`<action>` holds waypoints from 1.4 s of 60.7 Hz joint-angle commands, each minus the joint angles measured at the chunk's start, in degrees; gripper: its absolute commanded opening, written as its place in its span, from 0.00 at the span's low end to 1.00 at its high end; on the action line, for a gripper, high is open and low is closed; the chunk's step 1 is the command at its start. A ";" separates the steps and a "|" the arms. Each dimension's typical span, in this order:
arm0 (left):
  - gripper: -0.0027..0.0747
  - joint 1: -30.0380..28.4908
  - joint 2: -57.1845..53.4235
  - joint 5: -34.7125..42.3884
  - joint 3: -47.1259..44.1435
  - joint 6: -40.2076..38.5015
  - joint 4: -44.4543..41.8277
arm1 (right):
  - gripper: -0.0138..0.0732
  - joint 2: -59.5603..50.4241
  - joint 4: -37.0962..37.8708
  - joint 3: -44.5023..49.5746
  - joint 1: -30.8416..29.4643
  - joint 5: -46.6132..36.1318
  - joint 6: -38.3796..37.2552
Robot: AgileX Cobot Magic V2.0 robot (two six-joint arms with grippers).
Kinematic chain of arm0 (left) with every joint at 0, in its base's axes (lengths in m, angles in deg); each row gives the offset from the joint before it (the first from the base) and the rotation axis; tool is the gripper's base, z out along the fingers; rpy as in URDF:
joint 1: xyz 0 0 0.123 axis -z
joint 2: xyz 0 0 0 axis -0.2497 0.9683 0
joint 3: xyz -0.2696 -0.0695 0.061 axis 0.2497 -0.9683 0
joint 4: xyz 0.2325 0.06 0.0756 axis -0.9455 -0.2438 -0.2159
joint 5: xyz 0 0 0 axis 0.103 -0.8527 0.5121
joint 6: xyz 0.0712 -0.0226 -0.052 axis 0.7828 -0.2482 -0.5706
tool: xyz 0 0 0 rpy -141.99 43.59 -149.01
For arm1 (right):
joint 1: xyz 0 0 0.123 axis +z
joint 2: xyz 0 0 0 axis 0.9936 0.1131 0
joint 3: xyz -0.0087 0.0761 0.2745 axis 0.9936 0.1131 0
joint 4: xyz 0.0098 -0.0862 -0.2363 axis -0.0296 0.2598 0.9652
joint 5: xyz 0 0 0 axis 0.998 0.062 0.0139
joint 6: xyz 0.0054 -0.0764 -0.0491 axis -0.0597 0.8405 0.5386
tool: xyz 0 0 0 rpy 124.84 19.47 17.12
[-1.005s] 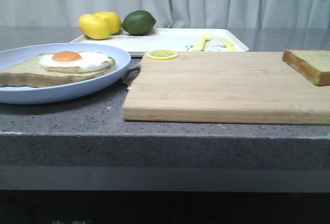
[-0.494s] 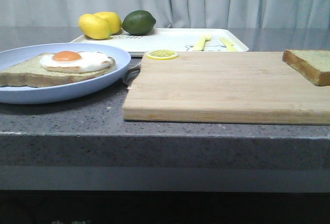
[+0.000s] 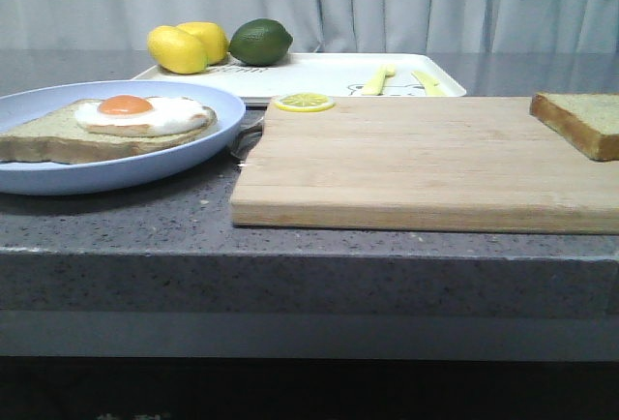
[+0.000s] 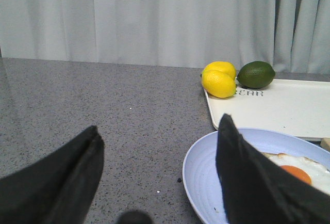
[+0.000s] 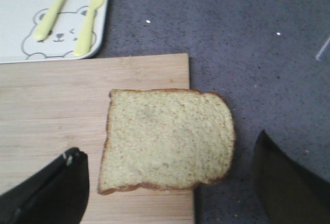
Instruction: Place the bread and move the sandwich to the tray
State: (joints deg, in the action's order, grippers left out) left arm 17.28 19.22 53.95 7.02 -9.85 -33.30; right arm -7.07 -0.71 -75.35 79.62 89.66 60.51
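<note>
Bread (image 5: 167, 139) overhung the board's (image 5: 51, 110) right edge, cut off in front view. Sandwich's (image 3: 106, 127) top slice unseen. Right jaws gaped wide, left part open, both empty.

Wooden board (image 3: 416, 164) bears a lemon slice (image 3: 304, 103); lemons (image 3: 187, 46) (two) beside avocado (image 3: 260, 42).

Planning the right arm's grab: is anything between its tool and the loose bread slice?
Nothing visible. The right tool hangs open above the bread, which lies bare, overhanging the wooden board's edge.
</note>
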 commanded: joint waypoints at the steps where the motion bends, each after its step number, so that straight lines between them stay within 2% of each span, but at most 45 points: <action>1: 0.61 -0.04 0.78 5.25 2.21 -0.46 0.36 | 0.90 3.22 1.17 -4.36 -3.33 -0.80 0.05; 8: 0.61 -0.04 0.78 5.25 2.21 -0.46 0.36 | 0.90 8.63 0.46 -5.32 -9.11 -1.08 0.05; 15: 0.61 -0.04 0.78 5.25 2.21 -0.46 0.36 | 0.90 13.86 -3.45 -5.46 -12.62 -0.95 0.68; 21: 0.61 -0.04 0.78 5.25 2.21 -0.46 0.36 | 0.90 17.78 -10.77 -5.46 -14.79 -0.29 5.95; 27: 0.61 -0.04 0.78 5.25 2.21 -0.46 0.36 | 0.90 20.90 -21.56 -5.46 -16.43 0.73 14.03; 32: 0.61 -0.04 0.78 5.25 2.21 -0.46 0.36 | 0.90 23.20 -26.97 -5.46 -17.78 1.84 18.66; 58: 0.61 -0.04 0.78 5.25 2.21 -0.46 0.36 | 0.89 30.64 -34.28 -5.46 -18.74 6.90 24.32; 62: 0.61 -0.04 0.78 5.25 2.21 -0.46 0.36 | 0.81 30.82 -35.03 -5.46 -18.74 7.57 24.32; 67: 0.61 -0.04 0.78 5.25 2.21 -0.46 0.36 | 0.61 30.49 -35.75 -5.46 -18.74 7.73 24.32; 72: 0.61 -0.04 0.78 5.25 2.21 -0.46 0.36 | 0.35 30.05 -35.80 -5.54 -18.74 7.81 24.32; 76: 0.61 -0.04 0.78 5.25 2.21 -0.46 0.36 | 0.18 29.38 -35.80 -5.54 -18.74 7.81 24.25; 82: 0.61 -0.04 0.78 5.25 2.21 -0.46 0.36 | 0.07 27.80 -35.92 -5.54 -18.74 7.81 24.25; 85: 0.61 -0.04 0.78 5.25 2.21 -0.46 0.36 | 0.09 26.73 -36.11 -5.54 -18.74 7.75 24.25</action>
State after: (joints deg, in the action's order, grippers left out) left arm 17.28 19.22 54.08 7.02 -9.85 -33.30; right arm 23.69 -34.37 -79.06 61.16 97.16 83.85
